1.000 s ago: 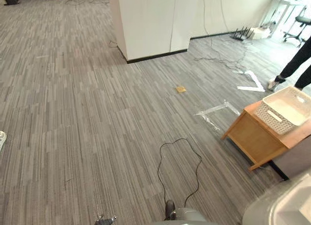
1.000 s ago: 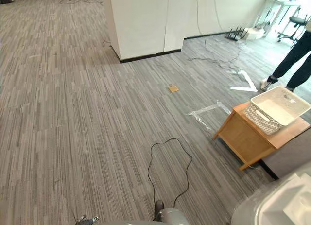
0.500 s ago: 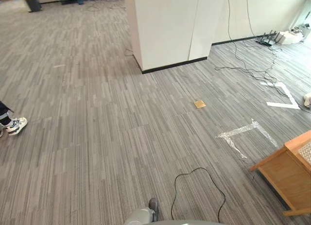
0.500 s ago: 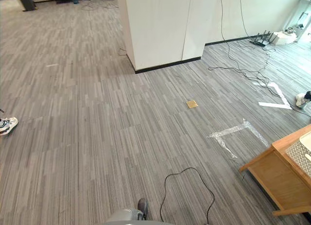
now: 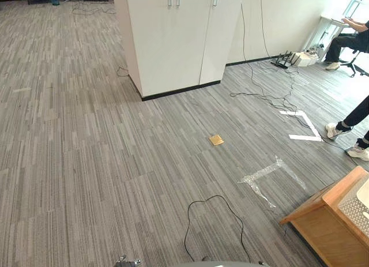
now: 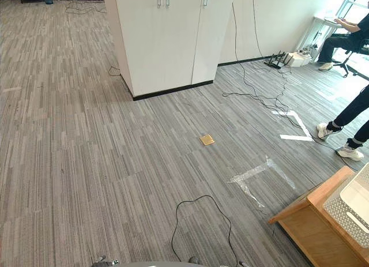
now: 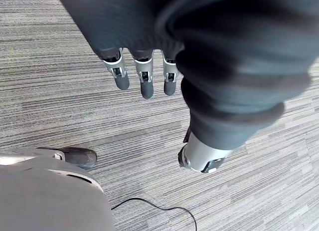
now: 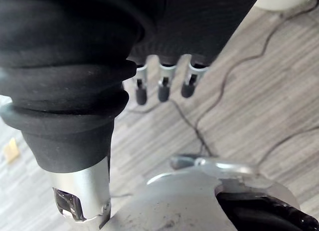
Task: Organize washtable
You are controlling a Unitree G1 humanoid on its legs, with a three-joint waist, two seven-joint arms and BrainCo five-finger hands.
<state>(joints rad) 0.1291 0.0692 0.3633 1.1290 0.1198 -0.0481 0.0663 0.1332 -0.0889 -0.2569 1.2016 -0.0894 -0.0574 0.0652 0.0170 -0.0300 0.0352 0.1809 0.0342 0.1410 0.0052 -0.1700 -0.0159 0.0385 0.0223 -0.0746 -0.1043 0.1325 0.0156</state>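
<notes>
A low wooden table (image 5: 320, 225) stands at the lower right of the eye views, with a white perforated basket (image 6: 350, 205) on top of it, cut off by the picture's edge. My left hand (image 7: 145, 83) hangs over the grey carpet in the left wrist view, fingers straight and holding nothing. In the right wrist view my right hand (image 8: 162, 89) also hangs with relaxed straight fingers, empty, above the carpet.
A white cabinet block (image 5: 173, 39) stands ahead. On the carpet lie a small yellow plate (image 5: 216, 140), clear tape marks (image 5: 266, 173), white tape (image 5: 302, 124) and loose cables (image 5: 259, 94). A person's legs (image 5: 353, 126) stand at the right; another person sits far right (image 5: 351, 39).
The camera has swung, so the whole picture shifted: the cabinet sits further left and the table shows at the lower right. A shoe at the left edge has left the picture.
</notes>
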